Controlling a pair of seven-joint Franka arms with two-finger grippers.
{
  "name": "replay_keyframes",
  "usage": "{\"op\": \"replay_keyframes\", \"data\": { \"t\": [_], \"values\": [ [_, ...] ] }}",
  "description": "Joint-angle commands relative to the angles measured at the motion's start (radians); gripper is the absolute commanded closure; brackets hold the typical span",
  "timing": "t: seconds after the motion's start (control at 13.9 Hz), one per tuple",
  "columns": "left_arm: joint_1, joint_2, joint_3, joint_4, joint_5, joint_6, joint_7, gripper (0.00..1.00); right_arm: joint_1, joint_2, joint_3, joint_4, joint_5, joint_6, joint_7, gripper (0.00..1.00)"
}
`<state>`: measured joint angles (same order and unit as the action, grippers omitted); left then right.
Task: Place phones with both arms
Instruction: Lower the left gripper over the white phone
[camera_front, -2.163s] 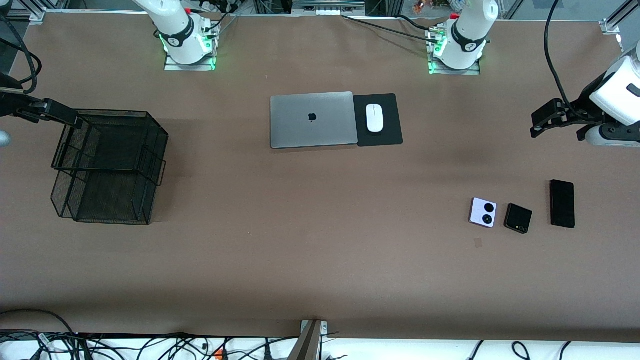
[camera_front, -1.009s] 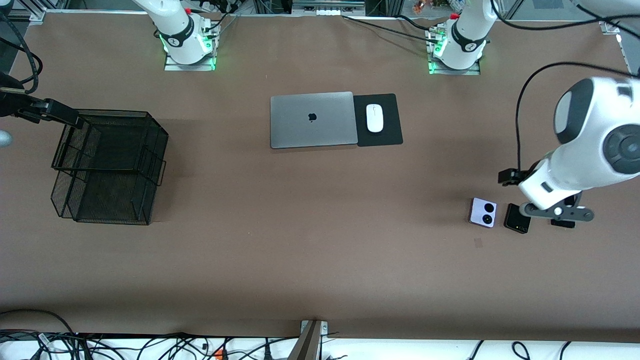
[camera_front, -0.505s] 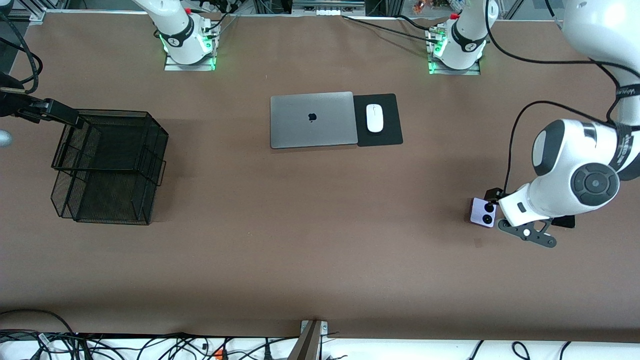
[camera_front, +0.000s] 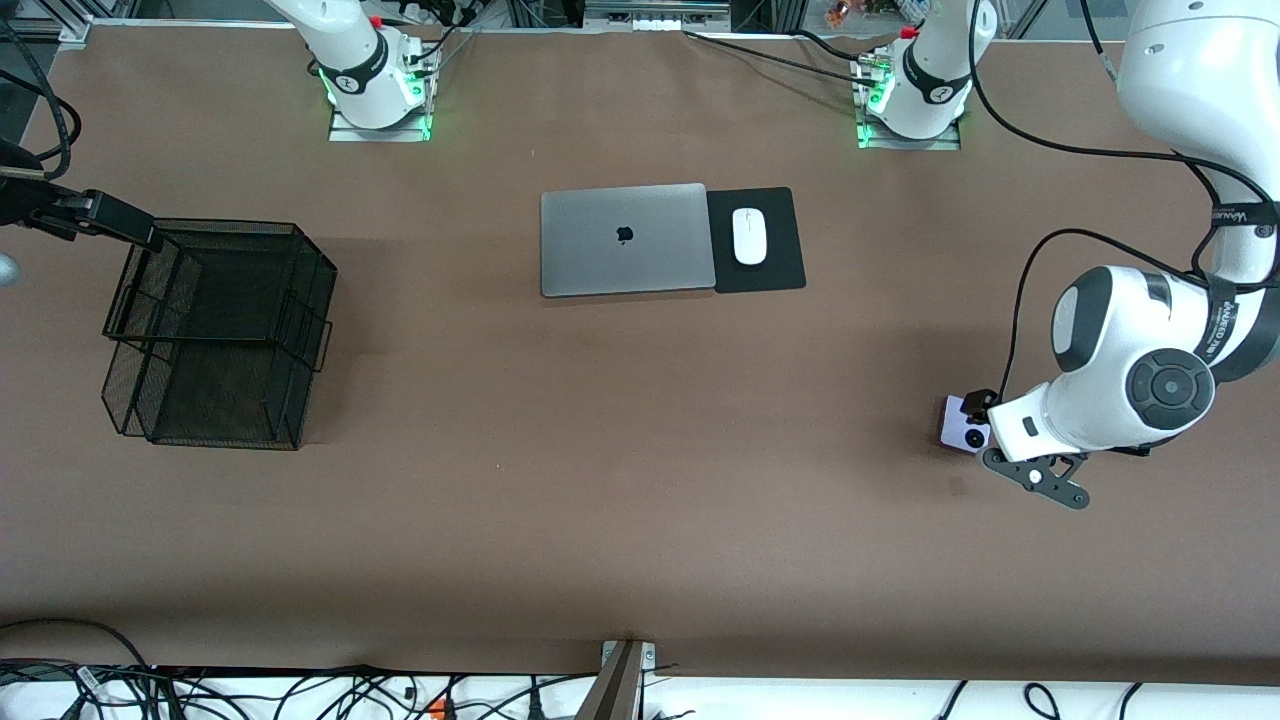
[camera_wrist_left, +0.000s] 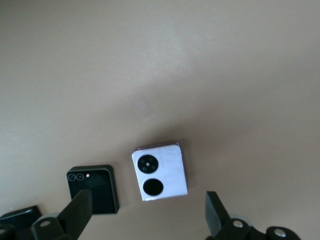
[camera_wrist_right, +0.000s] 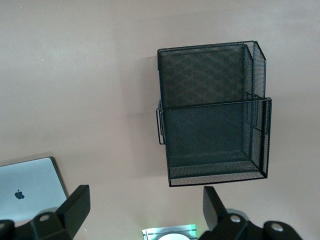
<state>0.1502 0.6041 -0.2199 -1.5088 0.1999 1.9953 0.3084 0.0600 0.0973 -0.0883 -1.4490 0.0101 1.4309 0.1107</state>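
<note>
Phones are the subject of this check, and none is in a grip. The left gripper hangs with its jaws spread wide and empty over the lilac phone, which lies flat on the brown table toward the left arm's end. In the left wrist view the two fingertips stand well to either side of that phone, with the small black phone just beside it and a corner of the long black phone at the frame's edge. In the front view the left arm covers most of this group; only part of the lilac one shows.

Handling, as a judgement: each phone appears rigid, thin, smooth and fairly dense for its size. The glossy lens side of the lilac one may slip under the pads. Lying flat, it offers only its narrow side edges, so the jaws should straddle the square body across two opposite edges and close low, near the table. The neighbouring black phone sits close enough to be nudged by a finger.

The right gripper waits, jaws likewise spread and empty, above the black mesh basket toward the right arm's end. A grey laptop and white mouse lie mid-table, side by side.
</note>
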Motion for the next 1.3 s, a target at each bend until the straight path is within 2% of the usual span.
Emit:
{"op": "replay_keyframes", "data": {
  "t": [0.0, 0.14, 0.36, 0.58, 0.79, 1.23],
  "values": [
    [0.086, 0.019, -0.01, -0.025, -0.089, 0.045, 0.041, 0.0, 0.003, -0.013, -0.004, -0.002, -0.007, -0.013, 0.0, 0.0],
    [0.106, 0.032, -0.01, -0.03, -0.105, 0.049, 0.04, 0.0, 0.003, -0.013, -0.002, -0.002, -0.006, -0.012, 0.001, 0.0],
    [0.111, 0.039, -0.01, -0.122, -0.106, 0.172, -0.039, 0.0, 0.003, -0.013, -0.004, -0.002, -0.006, -0.012, 0.001, 0.0],
    [0.097, 0.037, -0.012, -0.16, -0.105, 0.207, -0.097, 0.0, 0.003, -0.013, -0.004, -0.002, -0.006, -0.013, 0.001, 0.0],
    [0.098, 0.02, -0.012, -0.237, -0.106, 0.301, -0.144, 0.0, 0.003, -0.011, -0.004, -0.002, -0.006, -0.013, 0.001, 0.0],
    [0.106, 0.017, -0.01, -0.313, -0.1, 0.427, -0.178, 0.0, 0.003, -0.011, -0.002, -0.002, -0.006, -0.012, 0.0, 0.0]
  ]
}}
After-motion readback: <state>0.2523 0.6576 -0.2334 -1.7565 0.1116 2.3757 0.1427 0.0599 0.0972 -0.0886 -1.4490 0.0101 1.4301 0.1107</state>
